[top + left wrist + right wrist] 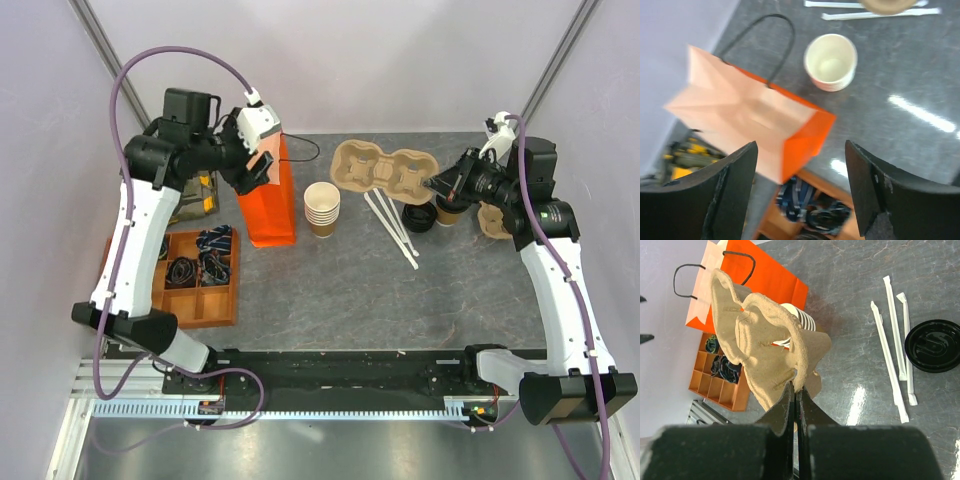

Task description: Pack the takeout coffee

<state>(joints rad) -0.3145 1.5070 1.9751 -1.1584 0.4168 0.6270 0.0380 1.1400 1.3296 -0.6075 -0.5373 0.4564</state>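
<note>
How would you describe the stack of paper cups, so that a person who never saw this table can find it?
Find the tall orange bag standing at the back left of the table. Directly to its right stands the stack of tan cups. Unlike the flat cup carrier and the white straws nearby, it is upright, round and open, without a lid.

walls: plain pale panels (400, 60) at left, back and right
frame: slanted grey metal posts (100, 45) in both back corners
surface: dark grey, stone-like mottle (340, 290), slight sheen
light: overhead; white glare streaks (920, 112) on the surface, left wrist view
near edge: black rail (330, 370), white slotted strip (300, 408), brushed metal sheet (330, 450) below
</note>
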